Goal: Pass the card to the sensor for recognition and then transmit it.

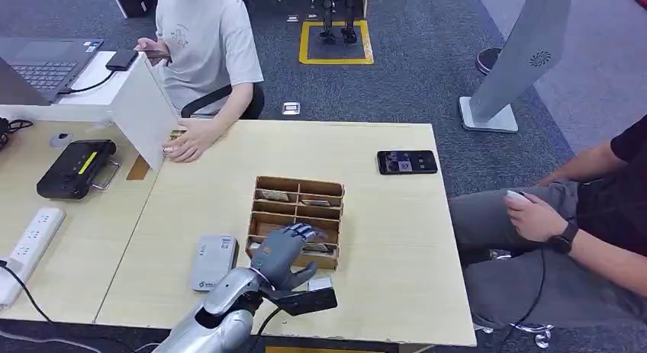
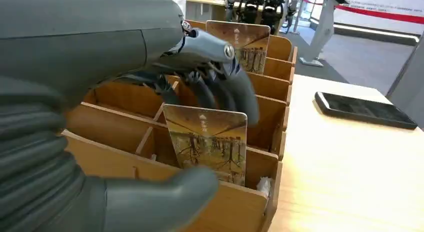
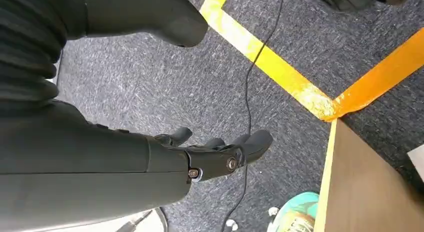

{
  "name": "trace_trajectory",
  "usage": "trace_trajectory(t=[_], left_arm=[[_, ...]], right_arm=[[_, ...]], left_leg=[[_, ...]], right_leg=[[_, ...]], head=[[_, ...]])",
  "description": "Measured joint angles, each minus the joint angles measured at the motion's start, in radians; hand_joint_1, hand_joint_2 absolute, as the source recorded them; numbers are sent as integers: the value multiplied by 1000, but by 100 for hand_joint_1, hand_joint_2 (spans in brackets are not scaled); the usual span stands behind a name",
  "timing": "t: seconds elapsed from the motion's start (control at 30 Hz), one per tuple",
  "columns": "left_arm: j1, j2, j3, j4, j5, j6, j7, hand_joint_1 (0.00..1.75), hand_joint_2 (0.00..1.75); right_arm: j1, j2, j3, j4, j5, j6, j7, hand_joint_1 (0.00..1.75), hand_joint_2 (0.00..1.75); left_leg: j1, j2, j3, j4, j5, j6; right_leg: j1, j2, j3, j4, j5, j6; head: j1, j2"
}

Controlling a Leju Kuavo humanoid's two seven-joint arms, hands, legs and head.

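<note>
Now the left hand reaches over the near row of the wooden card organizer on the worktop; its fingers curl behind one upright card in the front compartment, thumb in front, and I cannot tell whether they grip it. A second card stands farther back. One grey card reader lies just beside the organizer, one black phone well apart. The right hand hangs over carpet, fingers loosely apart, holding nothing
</note>
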Motion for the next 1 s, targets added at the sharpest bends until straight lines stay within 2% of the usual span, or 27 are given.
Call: trace_trajectory(t=[0.37,0.6,0.87,1.0], left_arm=[[1,0,3,0,36,7,-13,175,175],[5,0,9,0,52,5,-20,175,175],[5,0,9,0,56,4,-21,175,175],[14,2,25,0,114,8,-56,175,175]], right_arm=[[0,0,0,-6,-27,-1,-23,0,175],[1,0,-1,-15,-84,-1,-73,0,175],[0,-1,-1,-21,-90,-1,-81,0,175],[2,-1,-1,-23,-93,-3,-90,0,175]], left_leg=[[0,0,0,0,0,0],[0,0,0,0,0,0],[0,0,0,0,0,0],[0,0,0,0,0,0]], right_leg=[[0,0,0,0,0,0],[0,0,0,0,0,0],[0,0,0,0,0,0],[0,0,0,0,0,0]], head=[[0,0],[0,0],[0,0],[0,0]])
